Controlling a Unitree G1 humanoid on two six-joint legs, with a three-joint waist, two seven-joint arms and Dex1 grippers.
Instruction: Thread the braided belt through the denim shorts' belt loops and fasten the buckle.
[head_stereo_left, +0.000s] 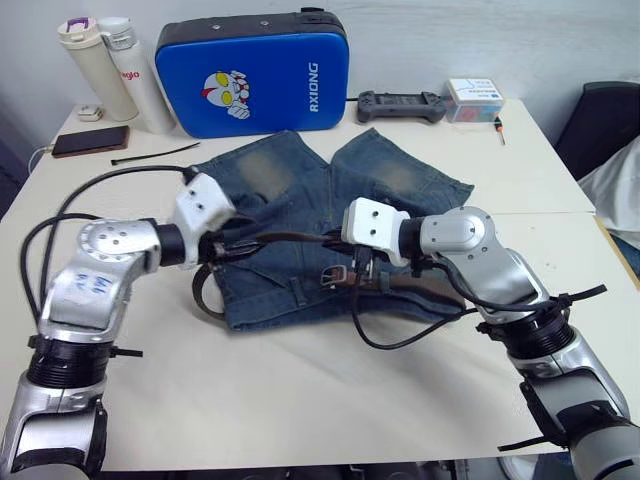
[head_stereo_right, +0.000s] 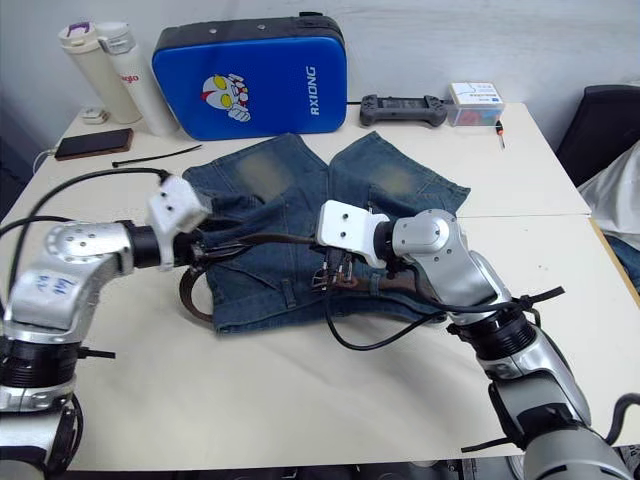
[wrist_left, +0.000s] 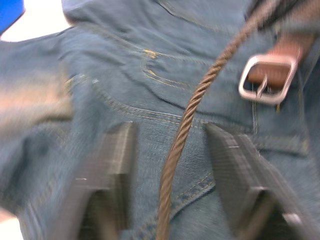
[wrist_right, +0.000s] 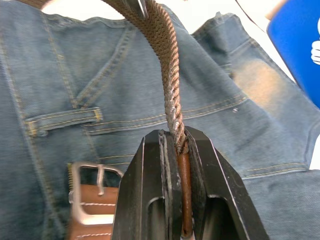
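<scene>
Pinching: right gripper (wrist_right: 176, 145) jaws clamp the braided belt (wrist_right: 165, 55)
Straddling: left gripper (wrist_left: 170, 165) jaws spread around the belt
Buckle (wrist_left: 265, 77): lying on denim shorts (head_stereo_left: 300, 180), on the table (head_stereo_left: 300, 390)

Denim shorts (head_stereo_left: 300, 225) flat on table (head_stereo_left: 300, 400); braided belt (head_stereo_left: 290, 238) spans both end effectors, grip apparently unclear.
</scene>
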